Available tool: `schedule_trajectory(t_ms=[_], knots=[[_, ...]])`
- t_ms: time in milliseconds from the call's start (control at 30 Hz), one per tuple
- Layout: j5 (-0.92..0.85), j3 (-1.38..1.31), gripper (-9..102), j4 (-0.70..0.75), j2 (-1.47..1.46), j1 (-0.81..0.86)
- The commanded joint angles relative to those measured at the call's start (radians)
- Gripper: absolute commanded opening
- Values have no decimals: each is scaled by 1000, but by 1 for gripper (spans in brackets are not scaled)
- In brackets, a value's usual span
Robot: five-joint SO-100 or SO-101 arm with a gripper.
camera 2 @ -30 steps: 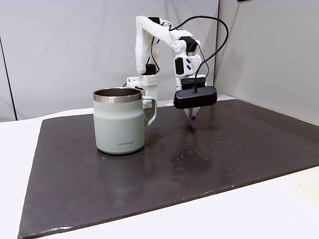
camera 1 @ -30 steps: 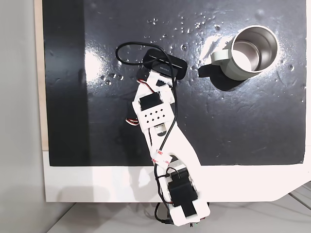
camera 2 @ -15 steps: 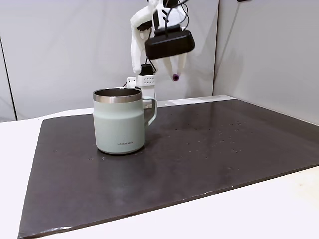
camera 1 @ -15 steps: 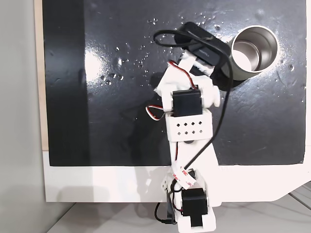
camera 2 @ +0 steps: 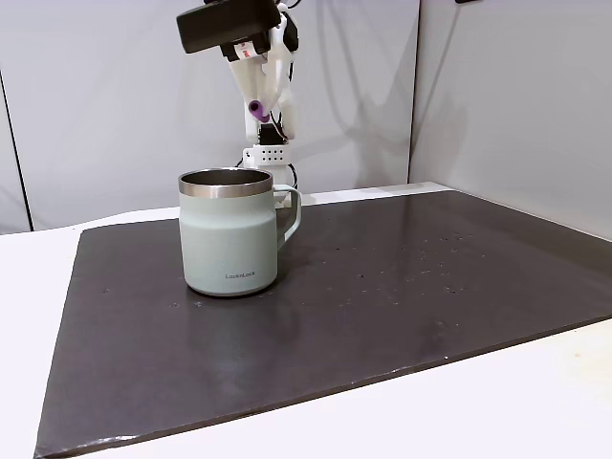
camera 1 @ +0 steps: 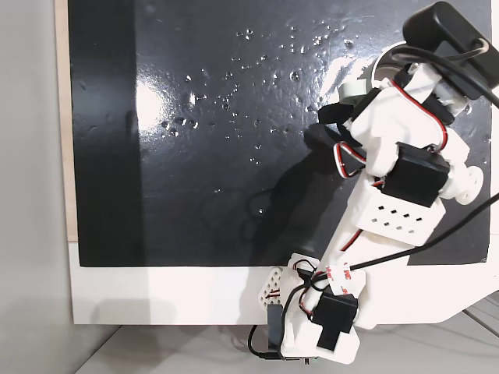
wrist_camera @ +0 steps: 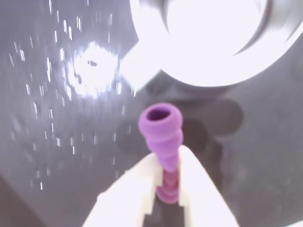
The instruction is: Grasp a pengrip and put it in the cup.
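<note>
Black mat (camera 2: pixel 382 316) | jaws clamp pengrip (wrist_camera: pixel 162 137), axis upright, open end downward | above cup (camera 2: pixel 229 234)

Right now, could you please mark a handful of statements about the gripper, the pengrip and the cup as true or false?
1. The gripper is shut on the pengrip. True.
2. The pengrip already lies inside the cup. False: it is held in the air above the cup, as a fixed view shows.
3. The cup stands upright on the dark mat. True.
4. The cup's handle points left in the side-on fixed view. False: it points right.
5. The pengrip's open end faces away from the fingers in the wrist view. True.
</note>
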Motion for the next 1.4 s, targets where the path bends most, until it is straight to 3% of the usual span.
schedule_trajectory(t_ms=[0,333,567,700,800,1367], knots=[[-20,-78,0,-87,2,43],[-54,-78,0,-221,-31,92],[-61,-78,0,-233,-46,100],[-60,-77,26,-207,-58,103],[-60,-77,33,-199,-63,104],[-60,-77,33,-167,-58,87]])
